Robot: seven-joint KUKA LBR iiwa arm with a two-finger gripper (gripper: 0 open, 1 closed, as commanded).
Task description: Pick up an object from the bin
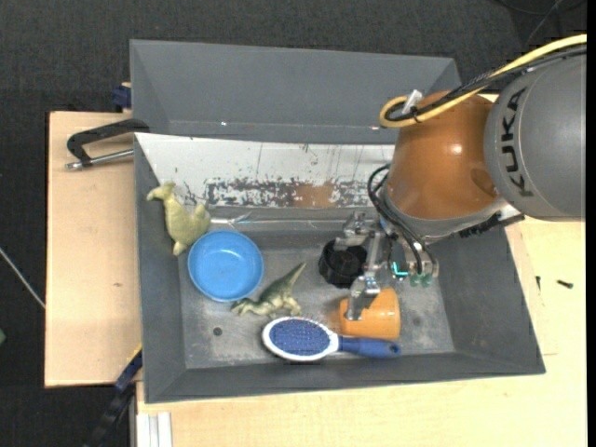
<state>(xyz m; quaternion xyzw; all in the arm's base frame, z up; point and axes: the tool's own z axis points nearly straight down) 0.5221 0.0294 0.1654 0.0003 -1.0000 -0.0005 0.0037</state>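
Orange-covered wrist hangs over the bin's right half. Below lie a tan dinosaur, blue bowl, small green dinosaur, blue brush and black lump. The orange cup, seemingly on its side with its mouth leftward, sits under the tool; how far the tool is open I cannot tell.

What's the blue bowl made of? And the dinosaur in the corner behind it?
The blue bowl looks like smooth plastic: one even colour with a soft shine. The dinosaur looks like moulded plastic or rubber, pale yellow-green and matte. I cannot tell which.
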